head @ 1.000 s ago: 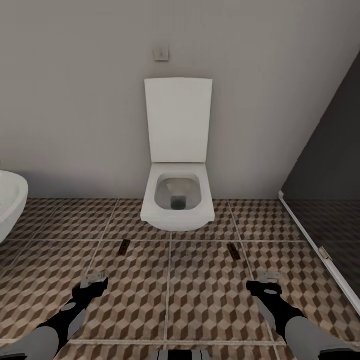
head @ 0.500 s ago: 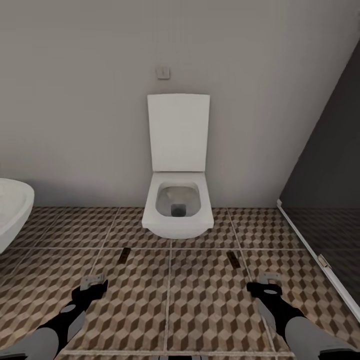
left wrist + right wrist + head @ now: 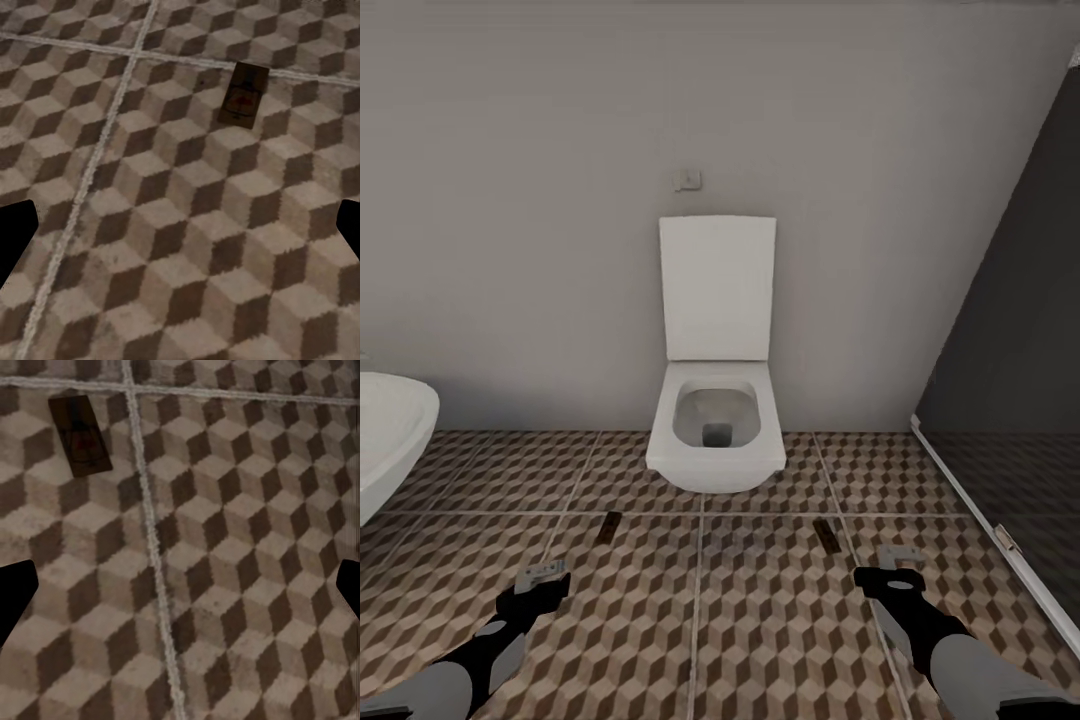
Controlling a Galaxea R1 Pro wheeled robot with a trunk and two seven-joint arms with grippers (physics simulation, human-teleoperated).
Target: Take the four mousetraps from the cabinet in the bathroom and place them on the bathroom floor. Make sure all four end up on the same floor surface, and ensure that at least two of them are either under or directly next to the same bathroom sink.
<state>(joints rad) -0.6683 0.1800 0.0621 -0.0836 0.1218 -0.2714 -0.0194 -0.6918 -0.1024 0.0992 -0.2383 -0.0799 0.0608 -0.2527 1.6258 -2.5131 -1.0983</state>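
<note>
Closest to me, my left pincer (image 3: 545,577) and right pincer (image 3: 897,562) hang low over the bathroom floor (image 3: 760,620), each with its jaws spread apart and nothing between them. In the left wrist view the two dark fingertips (image 3: 15,240) sit at opposite edges with bare patterned tile between; the right wrist view reads the same, fingertips (image 3: 15,596) wide apart.

Just beyond the left pincer, one mousetrap (image 3: 608,527) lies flat on the tiles close to a grout line; in the left wrist view I see it as a small brown board (image 3: 244,95) with a faint wire part. Ahead of the right pincer the other mousetrap (image 3: 825,533) lies flat too, darker, beside a grout crossing in the right wrist view (image 3: 80,435). The two traps are well apart, either side of the toilet's front.

Farther on stands the white toilet (image 3: 716,440), lid up against the grey wall (image 3: 510,250), a small wall plate (image 3: 686,180) above it. A white basin (image 3: 390,430) shows at the left edge, a dark glass panel (image 3: 1010,400) at the right.

Compared with a second ago, the whole view has drawn back: toilet and plate sit lower and smaller, more basin shows, and the traps keep their places on the tiles.
</note>
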